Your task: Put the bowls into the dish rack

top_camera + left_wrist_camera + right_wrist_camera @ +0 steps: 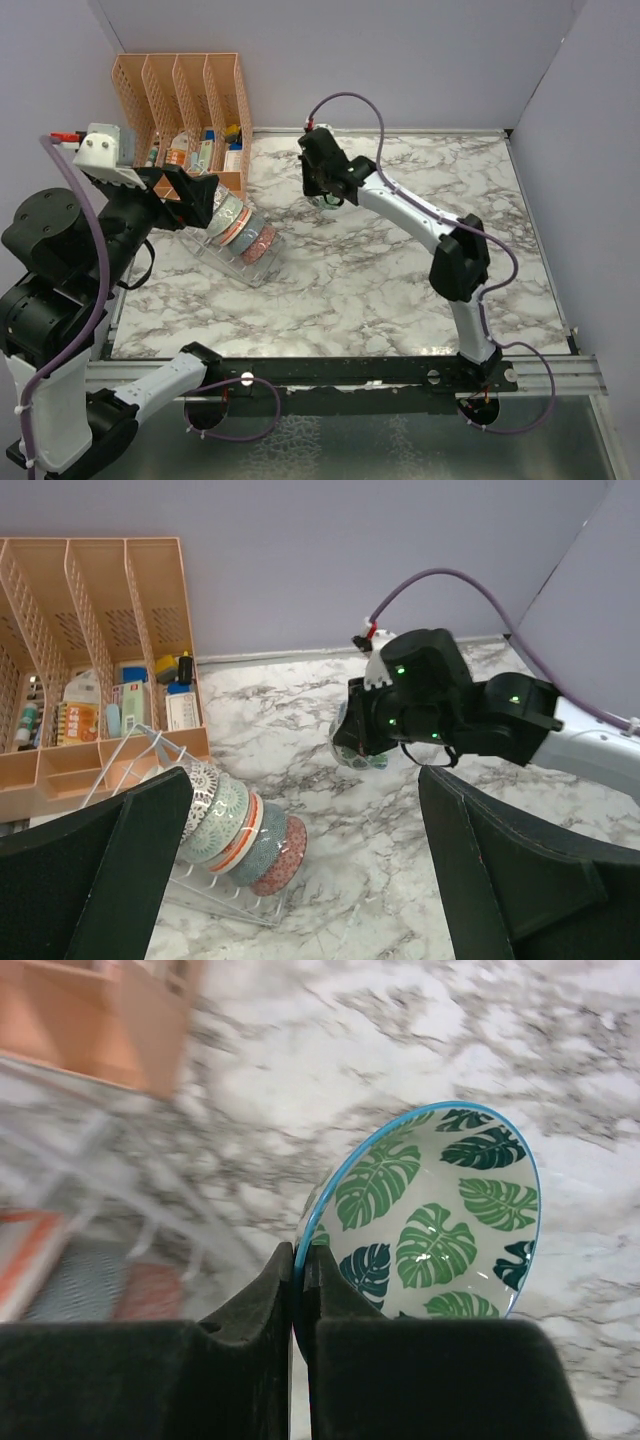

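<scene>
Bowl (pixel 440 1220) with green leaves, pinched at its blue rim by the right gripper (pixel 297 1260), jaws nearly closed, is at the far middle of the table (pixel 400 290). Bare marble lies between it and the dish rack (pixel 250 270) at left, with five bowls (pixel 240 830). Left gripper (pixel 305 870) gapes wide, empty.

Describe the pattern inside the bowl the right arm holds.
Green tropical leaves on white, with a blue rim; the bowl shows best in the right wrist view.

Six bowls (pixel 225 815), one dish rack (pixel 215 898), one orange organizer (pixel 100 590).
</scene>
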### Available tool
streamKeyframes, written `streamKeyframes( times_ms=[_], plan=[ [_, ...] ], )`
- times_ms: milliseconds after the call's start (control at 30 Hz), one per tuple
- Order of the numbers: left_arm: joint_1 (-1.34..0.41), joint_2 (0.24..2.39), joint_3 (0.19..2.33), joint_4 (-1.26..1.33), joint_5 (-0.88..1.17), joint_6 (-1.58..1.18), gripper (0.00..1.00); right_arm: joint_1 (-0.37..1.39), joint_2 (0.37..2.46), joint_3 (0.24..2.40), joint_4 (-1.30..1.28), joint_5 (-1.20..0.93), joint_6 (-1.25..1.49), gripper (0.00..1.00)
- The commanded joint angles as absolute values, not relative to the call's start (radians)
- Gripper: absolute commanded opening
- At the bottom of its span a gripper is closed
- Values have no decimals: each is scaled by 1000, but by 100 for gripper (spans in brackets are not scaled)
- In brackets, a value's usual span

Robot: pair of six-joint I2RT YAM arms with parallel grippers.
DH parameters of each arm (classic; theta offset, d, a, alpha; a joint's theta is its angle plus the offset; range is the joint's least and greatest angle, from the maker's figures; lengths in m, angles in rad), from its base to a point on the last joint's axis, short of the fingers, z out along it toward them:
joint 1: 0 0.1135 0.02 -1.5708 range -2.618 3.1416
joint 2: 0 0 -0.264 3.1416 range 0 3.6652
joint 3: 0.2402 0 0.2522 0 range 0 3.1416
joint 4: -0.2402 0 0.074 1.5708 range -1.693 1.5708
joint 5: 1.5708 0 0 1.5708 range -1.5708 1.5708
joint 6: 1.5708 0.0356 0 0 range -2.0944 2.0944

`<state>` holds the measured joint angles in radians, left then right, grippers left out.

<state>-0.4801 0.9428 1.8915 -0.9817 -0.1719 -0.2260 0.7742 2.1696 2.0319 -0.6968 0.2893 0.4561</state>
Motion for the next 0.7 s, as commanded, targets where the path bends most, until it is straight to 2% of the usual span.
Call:
streamKeyframes(
  times_ms=[0, 167, 300, 500, 667],
  plan=[
    [-485, 929, 1948, -1009, -148, -220, 99, 782, 1943, 1954, -349, 14, 644, 1],
    [-484, 945, 2030, -1048, -119, -218, 99, 797, 1859, 1744, 211, -204, 995, 1],
    [-485, 948, 2063, -1061, -99, -212, 99, 856, 1918, 1720, 559, -171, 1186, 1],
    [-485, 948, 2102, -1100, -64, -209, 99, 932, 2150, 1869, 838, -79, 1458, 1],
    [-485, 931, 2107, -1127, -64, -210, 99, 989, 2301, 2012, 875, 16, 1541, 1]
  ],
)
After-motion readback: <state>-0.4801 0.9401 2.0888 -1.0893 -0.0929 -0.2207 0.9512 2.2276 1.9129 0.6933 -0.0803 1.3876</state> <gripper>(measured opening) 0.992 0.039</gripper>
